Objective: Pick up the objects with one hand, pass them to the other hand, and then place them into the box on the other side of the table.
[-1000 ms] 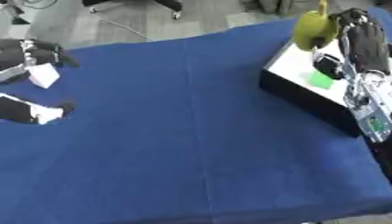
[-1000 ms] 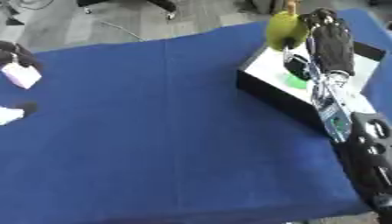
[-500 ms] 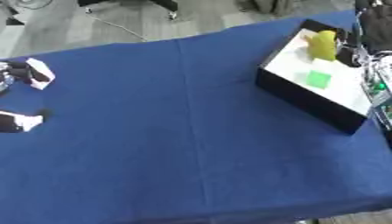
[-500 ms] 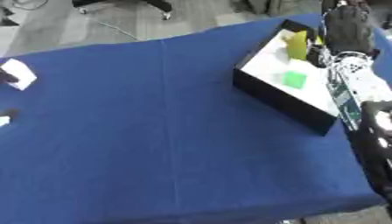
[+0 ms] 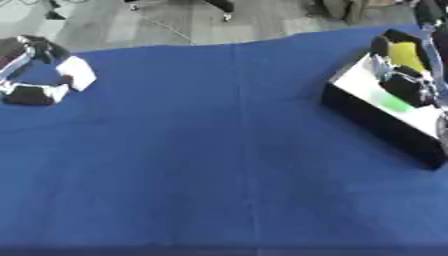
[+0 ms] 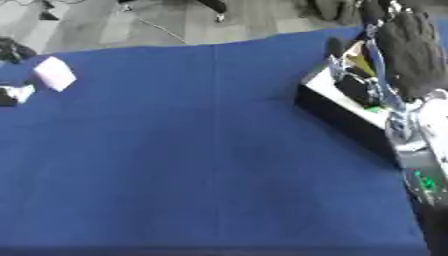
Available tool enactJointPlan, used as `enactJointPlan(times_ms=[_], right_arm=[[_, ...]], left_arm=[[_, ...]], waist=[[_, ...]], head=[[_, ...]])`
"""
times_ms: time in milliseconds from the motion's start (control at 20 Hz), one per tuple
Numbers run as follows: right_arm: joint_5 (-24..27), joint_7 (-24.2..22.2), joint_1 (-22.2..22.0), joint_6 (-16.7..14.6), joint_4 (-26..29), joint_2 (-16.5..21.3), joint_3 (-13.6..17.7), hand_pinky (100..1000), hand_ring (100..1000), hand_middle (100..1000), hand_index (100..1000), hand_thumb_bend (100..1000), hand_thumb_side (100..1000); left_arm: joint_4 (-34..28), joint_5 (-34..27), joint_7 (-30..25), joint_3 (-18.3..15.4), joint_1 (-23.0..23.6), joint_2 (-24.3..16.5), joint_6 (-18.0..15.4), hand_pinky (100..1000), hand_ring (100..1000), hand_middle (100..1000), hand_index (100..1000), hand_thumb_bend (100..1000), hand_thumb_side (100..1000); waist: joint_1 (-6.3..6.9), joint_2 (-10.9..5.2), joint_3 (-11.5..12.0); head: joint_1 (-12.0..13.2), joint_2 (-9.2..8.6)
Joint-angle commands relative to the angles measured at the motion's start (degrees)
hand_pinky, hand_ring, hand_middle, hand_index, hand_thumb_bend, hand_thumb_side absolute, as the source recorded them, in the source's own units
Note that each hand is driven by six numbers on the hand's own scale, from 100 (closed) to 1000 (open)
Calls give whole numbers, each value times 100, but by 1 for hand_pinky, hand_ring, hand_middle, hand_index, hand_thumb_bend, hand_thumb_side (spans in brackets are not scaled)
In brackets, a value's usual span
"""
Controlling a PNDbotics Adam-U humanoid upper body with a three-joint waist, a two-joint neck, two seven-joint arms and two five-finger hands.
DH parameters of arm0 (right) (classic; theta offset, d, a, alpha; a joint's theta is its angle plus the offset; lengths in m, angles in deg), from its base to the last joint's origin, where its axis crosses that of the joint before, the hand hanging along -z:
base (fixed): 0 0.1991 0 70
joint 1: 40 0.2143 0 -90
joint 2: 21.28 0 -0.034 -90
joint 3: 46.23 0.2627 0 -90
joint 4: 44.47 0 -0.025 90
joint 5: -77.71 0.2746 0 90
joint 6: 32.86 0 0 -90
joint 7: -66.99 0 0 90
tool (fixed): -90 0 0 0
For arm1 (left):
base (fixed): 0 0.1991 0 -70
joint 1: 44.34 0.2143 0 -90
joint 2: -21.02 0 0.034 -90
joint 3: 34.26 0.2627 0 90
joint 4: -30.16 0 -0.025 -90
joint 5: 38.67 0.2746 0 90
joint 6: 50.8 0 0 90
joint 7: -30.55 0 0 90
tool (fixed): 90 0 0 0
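While our right robot hand (image 6: 409, 52) hangs over the box (image 5: 378, 122) at the right edge of the tabletop (image 5: 219, 150), we see its dark fingers (image 6: 354, 87) reaching down into the box, spread and not closed on anything. Just beside them lies the yellow-green object (image 5: 404, 54), resting inside the box at its far end, with a green patch (image 5: 395, 104) on the white floor nearer to us. Much of the box interior is hidden behind the hand and the silver forearm (image 6: 411, 145), and the motion blur leaves the fingertips hard to make out.

Our left robot hand (image 5: 26, 75) shows at the far left edge, partly cut off; we cannot tell how its fingers stand. A white block (image 5: 77, 73) sits just beside it, and in the right eye view the same block stands apart near the upper left corner. A dark shape with white ends lies close by, and it belongs to the hand.

Between the two sides the blue cloth lies broad and flat. Its far edge meets a grey floor (image 5: 175, 22), where chair legs (image 5: 219, 7) show, and the near edge runs along the bottom of the view.
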Motion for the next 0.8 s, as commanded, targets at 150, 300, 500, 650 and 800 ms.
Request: enactJointPlan(times_ms=[150, 300, 500, 650, 800], right_arm=[[475, -24, -50, -442, 184, -202, -444, 840, 865, 739, 964, 100, 100], [624, 33, -110, -502, 185, -260, -558, 838, 864, 736, 965, 100, 128], [661, 49, -122, -512, 185, -266, -574, 838, 864, 736, 965, 100, 128], [711, 96, -198, -472, 174, -299, -559, 826, 859, 708, 965, 100, 371], [886, 294, -300, -520, 183, -304, -561, 825, 859, 704, 965, 100, 407]], left_arm=[[962, 265, 591, -157, -654, -199, 216, 772, 729, 741, 844, 199, 527], [1329, 474, 815, -198, -878, -245, 212, 775, 733, 743, 845, 208, 534], [1484, 561, 934, -208, -932, -243, 150, 775, 733, 743, 845, 208, 534], [1584, 620, 1001, -283, -1012, -317, 181, 819, 800, 794, 868, 319, 680], [1857, 808, 1149, -378, -1323, -562, 289, 827, 808, 805, 881, 336, 729]], waist=[[-95, 111, -78], [-134, 216, -128], [-141, 233, -135], [-185, 309, -211], [-210, 611, -390]], head=[[662, -15], [835, -15], [861, -15], [1101, -15], [1234, -15]])
